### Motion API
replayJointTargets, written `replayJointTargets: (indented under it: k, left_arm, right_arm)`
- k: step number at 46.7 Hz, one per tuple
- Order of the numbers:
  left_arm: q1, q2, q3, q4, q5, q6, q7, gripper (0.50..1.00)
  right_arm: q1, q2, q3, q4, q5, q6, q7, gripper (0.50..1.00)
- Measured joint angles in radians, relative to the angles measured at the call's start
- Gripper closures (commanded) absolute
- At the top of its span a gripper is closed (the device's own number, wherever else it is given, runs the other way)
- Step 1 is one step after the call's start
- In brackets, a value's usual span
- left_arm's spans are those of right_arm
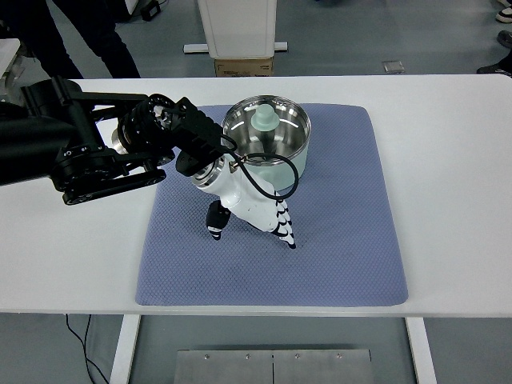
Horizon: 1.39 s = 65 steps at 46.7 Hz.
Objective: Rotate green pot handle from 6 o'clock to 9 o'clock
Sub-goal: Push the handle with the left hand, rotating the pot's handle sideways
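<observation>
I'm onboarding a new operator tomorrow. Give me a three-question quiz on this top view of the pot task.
1. True or false: the green pot sits on the blue mat.
2. From which picture edge does the arm of the left robot hand enter? A) left B) right C) bottom
3. Fill in: the knob on the pot's lid is pale ____.

Key
1. True. The pot stands near the mat's far edge.
2. A. The black arm comes in from the left; the white hand lies on the mat just in front of the pot.
3. Green.
</observation>
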Motion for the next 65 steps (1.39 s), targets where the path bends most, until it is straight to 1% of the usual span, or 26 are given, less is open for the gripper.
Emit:
replayJointTargets:
  k: [17, 28, 65]
  left_arm:
    - [-0.012, 0.009, 0.045, -0.010, 0.001, 0.000, 0.000, 0.500]
    - [-0.031, 0.045, 0.046, -0.010, 0.001, 0.000, 0.000, 0.500]
    - [-0.051, 0.104, 0.073, -0.011, 0.044, 0.000, 0.000, 0.500]
  right_arm:
    - [0.001, 0.000, 0.000, 0.000, 0.000, 0.000, 0.000, 0.500]
    - [0.000, 0.000, 0.000, 0.000, 0.000, 0.000, 0.000, 0.500]
    - [0.000, 0.000, 0.000, 0.000, 0.000, 0.000, -0.001, 0.500]
